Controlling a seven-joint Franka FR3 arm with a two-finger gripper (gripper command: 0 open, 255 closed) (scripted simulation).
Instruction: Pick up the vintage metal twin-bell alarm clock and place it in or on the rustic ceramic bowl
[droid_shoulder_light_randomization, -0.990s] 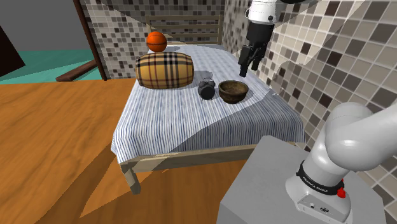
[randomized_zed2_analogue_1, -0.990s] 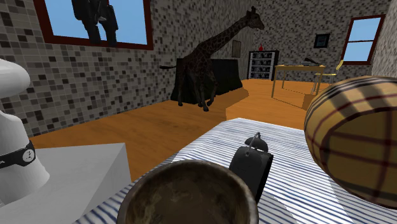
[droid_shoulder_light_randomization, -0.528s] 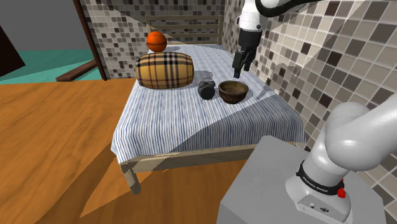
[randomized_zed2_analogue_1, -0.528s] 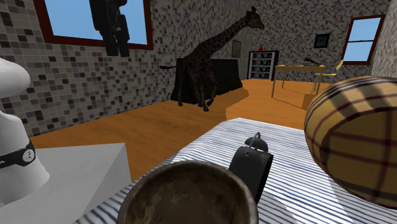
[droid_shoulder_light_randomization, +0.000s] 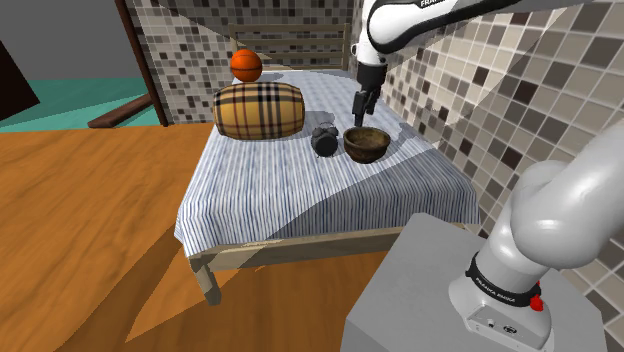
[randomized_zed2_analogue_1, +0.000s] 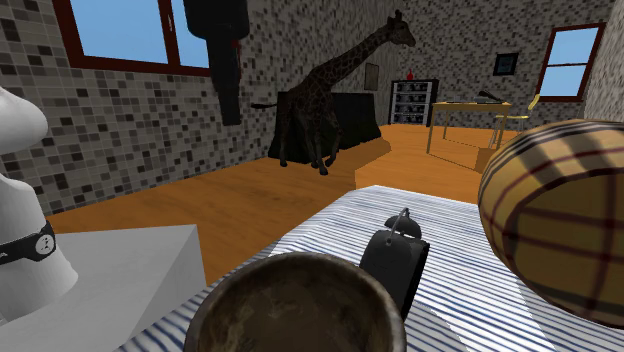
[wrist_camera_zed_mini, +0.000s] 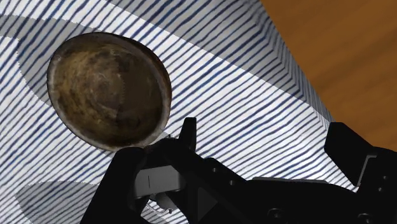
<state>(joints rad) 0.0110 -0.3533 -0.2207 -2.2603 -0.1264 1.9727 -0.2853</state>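
Mosaic-tiled walls (droid_shoulder_light_randomization: 500, 90), orange wood floor (droid_shoulder_light_randomization: 90, 220), striped bed (droid_shoulder_light_randomization: 300, 190), giraffe figure (randomized_zed2_analogue_1: 320, 90), blue windows (randomized_zed2_analogue_1: 120, 30).

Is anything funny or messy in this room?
Yes: a giraffe stands indoors on the wooden floor. An orange ball, a clock and a bowl sit on the bed, odd places for them. The clock and bowl stand upright; nothing looks spilled or broken.

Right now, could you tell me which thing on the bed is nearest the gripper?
The clock: the gripper hangs high above the bed; bowl, cushion and ball lie farther off.
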